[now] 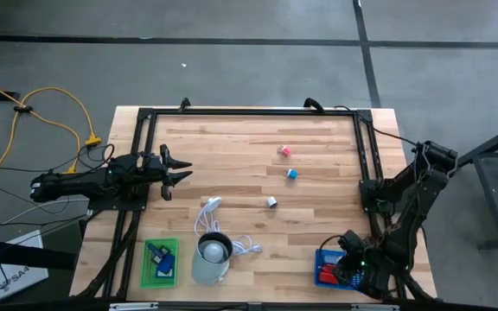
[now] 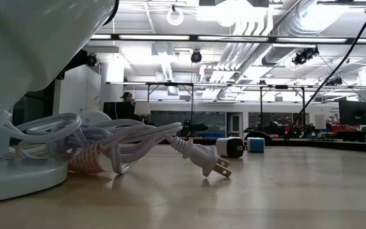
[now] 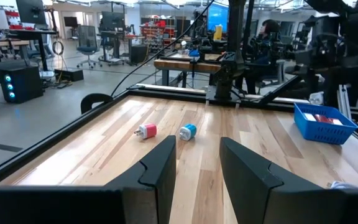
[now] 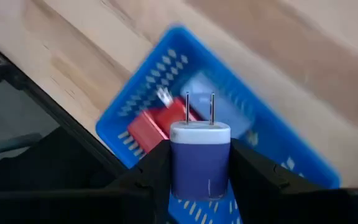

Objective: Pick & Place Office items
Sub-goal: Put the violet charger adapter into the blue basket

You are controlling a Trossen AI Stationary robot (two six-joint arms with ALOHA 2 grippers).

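Note:
My right gripper [image 4: 199, 155] hangs over the blue tray [image 1: 321, 257] at the table's near right and is shut on a purple plug block with a white top and two prongs [image 4: 199, 165]. A red piece [image 4: 157, 124] lies in that tray. On the bare wood lie a pink-red piece [image 1: 284, 151], a cyan piece [image 1: 291, 173] and a white-black piece [image 1: 271, 201]. My left gripper [image 1: 178, 173] waits open and level at the table's left, nothing between its fingers [image 3: 160, 168]. My right gripper pinches the purple block by its two flat sides [image 4: 178, 168] between its two fingers [image 4: 148, 177]. The fingers slant steeply down from above. The block is lifted clear over the blue tray, with its prongs [image 4: 199, 109] pointing away from the wrist.
A green tray [image 1: 148, 275] holding blue pieces sits at the near left. Beside it stand a pale desk lamp and a coiled white cable [image 1: 210, 220] with its plug [image 2: 202, 159]. A black frame [image 1: 249, 112] runs around the table top.

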